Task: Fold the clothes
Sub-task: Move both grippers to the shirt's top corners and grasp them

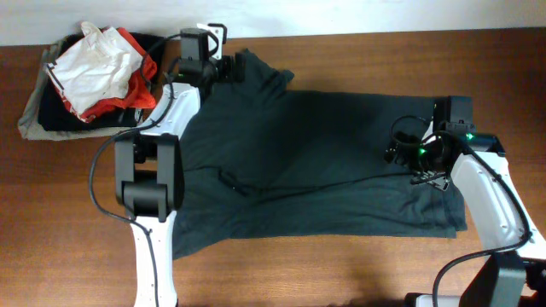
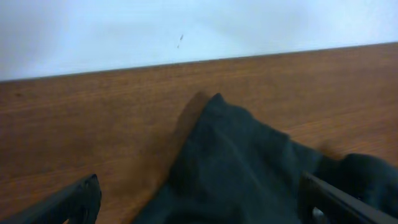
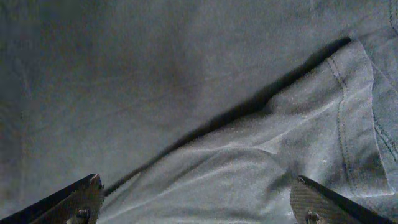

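I am holding my left pincer (image 1: 229, 70) over the far edge of the surface (image 1: 68, 222), its jaws standing wide apart and gripping nothing. In the left wrist view this left pincer (image 2: 199, 208) is showing one of its fingers (image 2: 71, 202) at each lower corner of the frame. Between them a bunched corner of the dark T-shirt (image 2: 249, 168) is rising to a soft peak on the brown surface (image 2: 93, 118), with a pale wall (image 2: 186, 25) running behind. The T-shirt (image 1: 316, 162) is lying spread across the middle of the surface. It is reaching from that far corner near my left pincer down towards the near edge and across to my right arm, and creases are running through its middle. I am hovering my right pincer (image 1: 399, 147) over the right part of the cloth, jaws also wide apart and closing on nothing. From the right wrist, the right pincer (image 3: 199, 202) is looking straight down on the T-shirt (image 3: 155, 81), where a folded flap with a stitched hem (image 3: 348, 124) is lying over the flatter fabric and casting a dark diagonal shadow. At the far left corner of the surface, well apart from my right pincer, a white garment (image 1: 94, 68) with red-orange trim is sitting crumpled on a grey-khaki garment (image 1: 30, 119).
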`<action>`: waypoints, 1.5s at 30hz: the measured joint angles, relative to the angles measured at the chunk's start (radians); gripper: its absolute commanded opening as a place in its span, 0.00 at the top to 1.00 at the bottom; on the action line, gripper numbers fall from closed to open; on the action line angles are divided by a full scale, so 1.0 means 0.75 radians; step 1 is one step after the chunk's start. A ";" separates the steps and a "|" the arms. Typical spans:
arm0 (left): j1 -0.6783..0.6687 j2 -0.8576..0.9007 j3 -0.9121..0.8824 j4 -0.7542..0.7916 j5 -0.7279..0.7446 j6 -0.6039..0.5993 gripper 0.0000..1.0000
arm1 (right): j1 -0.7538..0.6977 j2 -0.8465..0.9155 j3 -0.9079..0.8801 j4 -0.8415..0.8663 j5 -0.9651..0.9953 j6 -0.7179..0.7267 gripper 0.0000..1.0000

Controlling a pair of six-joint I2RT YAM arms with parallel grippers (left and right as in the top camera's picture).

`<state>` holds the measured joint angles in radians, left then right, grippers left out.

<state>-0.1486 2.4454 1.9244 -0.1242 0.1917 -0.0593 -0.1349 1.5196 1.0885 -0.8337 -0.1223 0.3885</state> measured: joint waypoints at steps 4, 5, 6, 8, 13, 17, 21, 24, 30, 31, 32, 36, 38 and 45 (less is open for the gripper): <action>-0.012 0.040 0.000 0.049 -0.001 0.026 0.01 | 0.000 0.000 0.000 -0.003 0.000 -0.006 0.01; -0.017 0.047 0.001 0.053 -0.001 0.037 0.01 | 0.000 0.000 0.000 -0.003 0.000 -0.008 0.01; -0.022 0.055 0.001 0.052 -0.001 0.048 0.01 | 0.000 0.000 0.000 -0.004 0.000 -0.010 0.01; -0.049 0.088 0.001 0.052 -0.001 0.095 0.01 | 0.000 0.000 0.000 -0.004 0.000 -0.010 0.01; -0.081 0.128 0.005 0.052 -0.011 0.151 0.01 | 0.000 0.000 0.000 -0.006 0.001 -0.011 0.01; -0.081 0.131 0.006 0.052 -0.031 0.165 0.07 | 0.000 0.000 0.000 -0.011 0.000 -0.010 0.00; -0.079 0.135 0.007 0.062 -0.061 0.170 0.68 | 0.000 0.000 0.000 -0.004 0.000 -0.012 0.03; -0.070 0.137 0.008 0.062 -0.075 0.174 0.90 | 0.000 0.000 0.000 0.011 0.000 -0.014 0.03; -0.068 0.140 0.008 0.063 -0.086 0.174 0.93 | 0.000 0.000 0.003 0.099 0.003 -0.067 0.06; -0.068 0.140 0.008 0.063 -0.086 0.174 0.93 | 0.000 0.000 0.008 0.106 0.013 -0.075 0.06; -0.068 0.140 0.008 0.063 -0.087 0.174 0.93 | 0.000 0.001 0.011 0.106 0.025 -0.080 0.03; -0.068 0.140 0.008 0.063 -0.087 0.174 1.00 | 0.000 0.018 0.168 0.212 0.108 -0.139 0.01; -0.069 0.140 0.008 0.058 -0.087 0.174 1.00 | -0.001 0.051 0.293 0.257 0.143 -0.195 0.01; -0.069 0.140 0.031 -0.001 -0.086 0.174 1.00 | -0.006 0.504 0.745 0.112 0.312 -0.369 0.01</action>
<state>-0.2001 2.5507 1.9472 -0.1249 0.1268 0.0715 -0.1390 1.8977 1.6470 -0.7494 0.1116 0.1116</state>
